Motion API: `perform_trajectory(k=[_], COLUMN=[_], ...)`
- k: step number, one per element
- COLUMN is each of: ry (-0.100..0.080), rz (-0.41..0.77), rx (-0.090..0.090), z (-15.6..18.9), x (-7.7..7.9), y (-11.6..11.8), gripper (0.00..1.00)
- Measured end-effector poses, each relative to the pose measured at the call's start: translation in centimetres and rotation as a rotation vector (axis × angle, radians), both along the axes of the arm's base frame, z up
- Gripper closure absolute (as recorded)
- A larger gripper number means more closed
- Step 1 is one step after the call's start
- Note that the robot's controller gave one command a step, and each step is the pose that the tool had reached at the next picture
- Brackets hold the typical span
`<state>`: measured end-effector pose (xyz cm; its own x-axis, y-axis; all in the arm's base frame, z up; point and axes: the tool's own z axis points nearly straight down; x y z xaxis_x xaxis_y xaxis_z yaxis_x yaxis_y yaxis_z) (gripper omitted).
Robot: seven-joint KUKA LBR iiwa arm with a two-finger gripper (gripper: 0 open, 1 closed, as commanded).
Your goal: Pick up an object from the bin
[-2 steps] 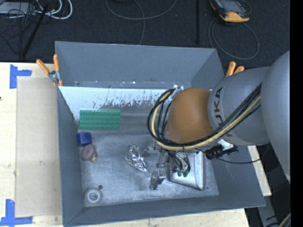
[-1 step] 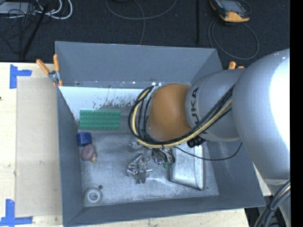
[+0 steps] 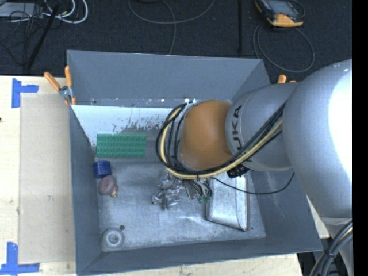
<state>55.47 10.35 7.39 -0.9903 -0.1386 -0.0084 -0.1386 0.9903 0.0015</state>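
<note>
**Bin contents and gripper position: one view from above**

Container: grey metal bin point(image 3: 83, 200), sloping walls, scuffed floor.

Robot: the arm point(image 3: 322, 137) enters from the right and reaches down over the middle of the bin. An orange cover point(image 3: 201, 134) sits on the wrist, with yellow and black cables point(image 3: 167, 137) looped around its left side and beneath it. The gripper point(image 3: 168, 195) projects below the cover, low over the centre of the floor. It appears as a cluster of small metal parts. Whether it is released or clenched cannot be told from this angle, nor whether it has anything in its grasp.

Items, from the back left:

1. Green ridged block point(image 3: 120, 146) — flat and rectangular, lying against the foot of the back wall, well apart from the gripper.
2. Small blue cup-like piece point(image 3: 102, 168), near the left wall, just below the green block.
3. Pinkish-brown rounded lump point(image 3: 107, 186), touching or just beside the blue piece on its lower side. It lies left of the gripper with bare floor between them.
4. Pale round ring-shaped piece point(image 3: 113, 238), alone in the front left corner.
5. Silver flat packet point(image 3: 228, 203) — lying on the floor just right of the gripper, its upper part hidden beneath the wrist and cables. This is the item nearest the gripper. Whether the two touch cannot be told.

The gripper stands between the pinkish-brown lump and the silver packet, closer to the packet.
</note>
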Motion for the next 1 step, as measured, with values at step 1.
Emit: perform_trajectory(k=[1], ry=[0.003], rz=[0.000], rx=[-0.001], z=[-0.20], x=[-0.13], y=[-0.05], gripper=[0.00])
